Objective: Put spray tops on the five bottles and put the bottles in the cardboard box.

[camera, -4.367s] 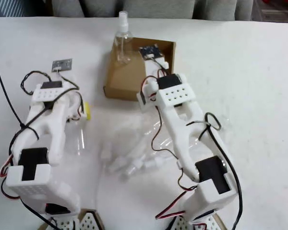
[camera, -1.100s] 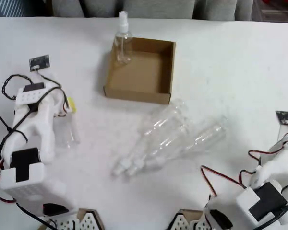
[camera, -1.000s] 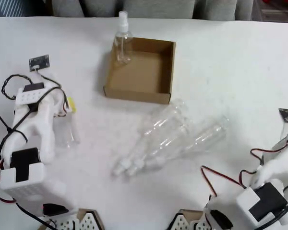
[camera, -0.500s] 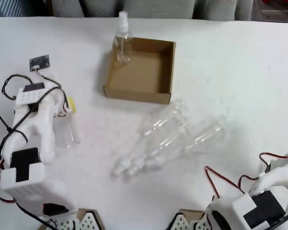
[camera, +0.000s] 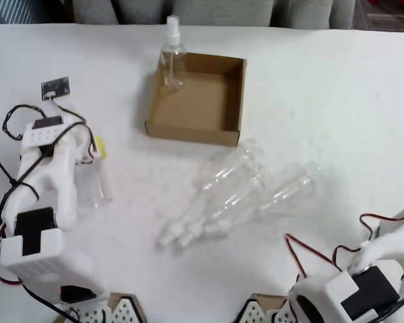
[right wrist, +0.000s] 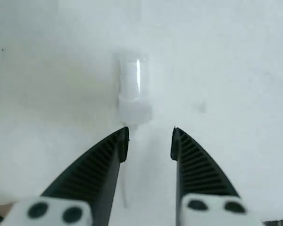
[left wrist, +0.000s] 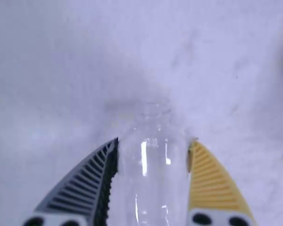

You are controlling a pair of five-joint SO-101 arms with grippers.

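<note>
The right gripper is seen open, its jaws spread just short of a spray top that lies flat on the table. The white head of the top lies just beyond the jaw tips, slightly toward one jaw, while its thin dip tube runs back between the jaws. The left gripper is closed on a clear bottle, whose open neck is pointed away and clear of the jaws.

The step in hand is judged to be the pickup of the top. It is best done by centring first and then advancing until the collar, not the tube, is between the jaws. A light squeeze is advised, so that the tube is not bent before it is fed into the neck.

In the high view, three capped bottles are heaped near the cardboard box, and one capped bottle is stood at its far corner, seemingly inside.
</note>
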